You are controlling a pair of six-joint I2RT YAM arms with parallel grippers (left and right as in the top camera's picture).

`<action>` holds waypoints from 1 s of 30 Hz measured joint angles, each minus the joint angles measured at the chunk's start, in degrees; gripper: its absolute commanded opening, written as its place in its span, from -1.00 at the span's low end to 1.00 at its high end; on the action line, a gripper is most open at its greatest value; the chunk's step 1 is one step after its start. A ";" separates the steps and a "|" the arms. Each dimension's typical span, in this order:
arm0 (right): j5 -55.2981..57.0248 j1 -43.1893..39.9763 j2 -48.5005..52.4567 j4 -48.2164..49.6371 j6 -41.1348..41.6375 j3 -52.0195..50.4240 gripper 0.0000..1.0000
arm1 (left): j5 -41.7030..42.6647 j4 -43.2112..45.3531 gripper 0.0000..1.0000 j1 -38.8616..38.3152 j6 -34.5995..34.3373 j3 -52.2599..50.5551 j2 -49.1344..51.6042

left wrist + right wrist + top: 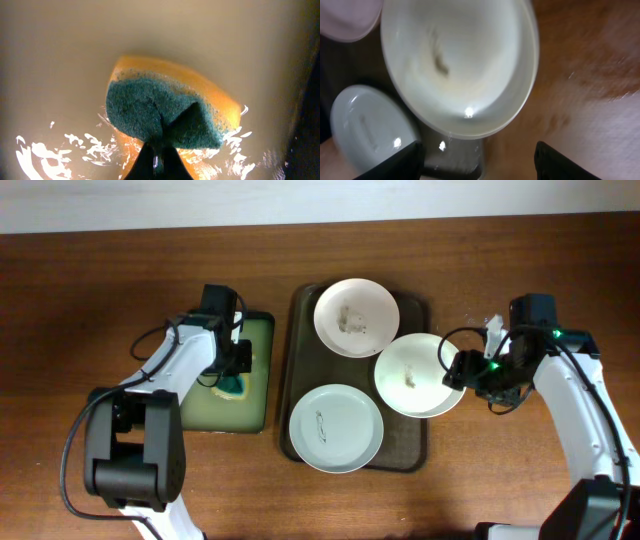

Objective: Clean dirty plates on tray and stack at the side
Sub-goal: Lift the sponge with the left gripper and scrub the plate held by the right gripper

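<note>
Plate point(465, 65) blurred, tray point(345, 62) mostly hidden

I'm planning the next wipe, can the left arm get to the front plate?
Probably yes: the left hand sits at the sponge beside the tray, and nothing stands between it and that plate.

Plates point(336, 427) on tray point(405, 444); smaller tray point(222, 416) left.

White plate point(470, 65) fills upper centre, brownish smear left of its middle, glare spot near lower rim, second plate point(367, 127) lower left, third plate point(347, 17) clipped at upper left corner, wooden table point(590, 75) at right, right gripper point(477, 147) fingers dark, spread wide along bottom edge.
</note>
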 measured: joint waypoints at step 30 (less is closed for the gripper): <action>12.66 0.00 6.95 14.25 -0.79 -3.48 -0.65 | 16.35 -13.53 -1.00 -14.27 0.20 21.51 0.76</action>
